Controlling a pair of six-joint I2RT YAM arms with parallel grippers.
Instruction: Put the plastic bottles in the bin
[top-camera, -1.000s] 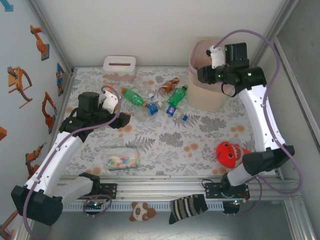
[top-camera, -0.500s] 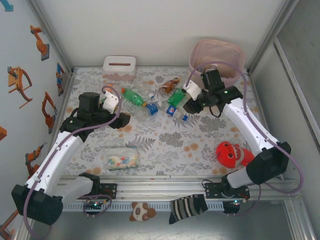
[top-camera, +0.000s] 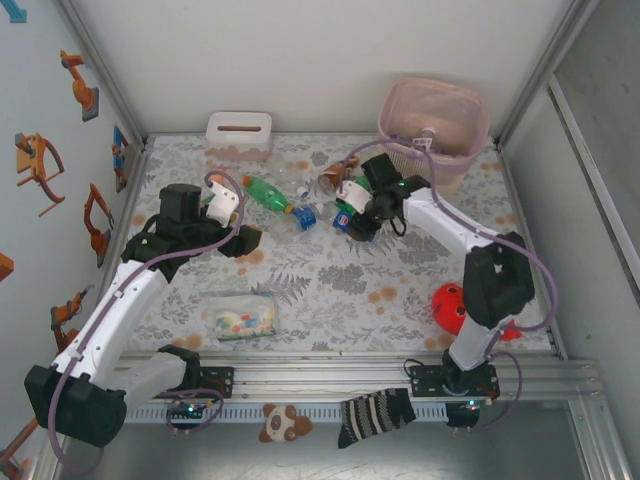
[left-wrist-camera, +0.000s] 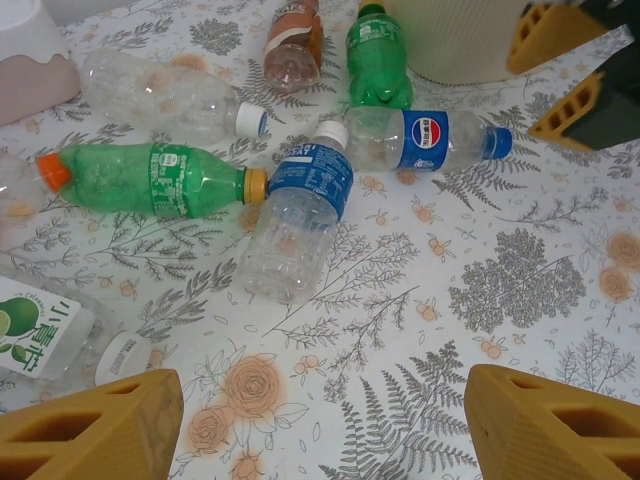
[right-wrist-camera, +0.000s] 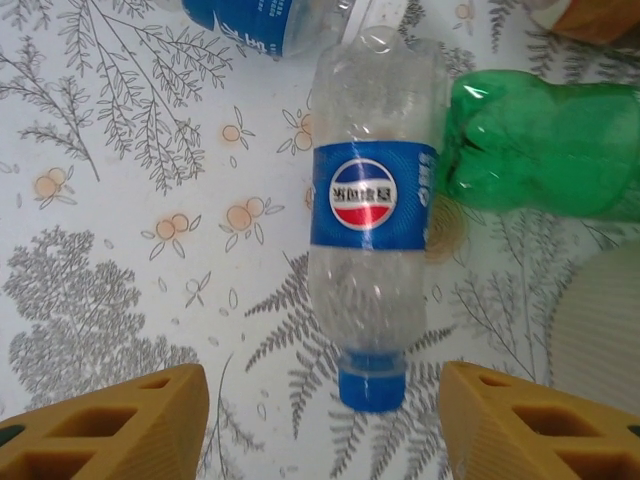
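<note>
Several plastic bottles lie in a cluster (top-camera: 300, 195) at mid-table. The beige-pink bin (top-camera: 470, 150) stands at the back right. My right gripper (top-camera: 362, 224) hovers open over a clear bottle with a blue label (right-wrist-camera: 372, 230); its blue cap (right-wrist-camera: 372, 385) lies between the fingers, untouched. A green bottle (right-wrist-camera: 545, 150) rests beside it. My left gripper (left-wrist-camera: 320, 430) is open over bare cloth, short of a blue-labelled clear bottle (left-wrist-camera: 300, 215) and a green bottle with a yellow cap (left-wrist-camera: 150, 180). Further back lie a brown bottle (left-wrist-camera: 293, 40) and a green one (left-wrist-camera: 378, 55).
A white tissue box (top-camera: 239, 135) stands at the back left. A flat clear packet (top-camera: 240, 317) lies near the front. A red toy (top-camera: 450, 305) sits by the right arm's base. The bin's wall (right-wrist-camera: 600, 320) is close to my right fingers.
The right arm swung from above the bin down and left to the bottle cluster, ending over the blue-labelled bottle. The left arm stayed put.
</note>
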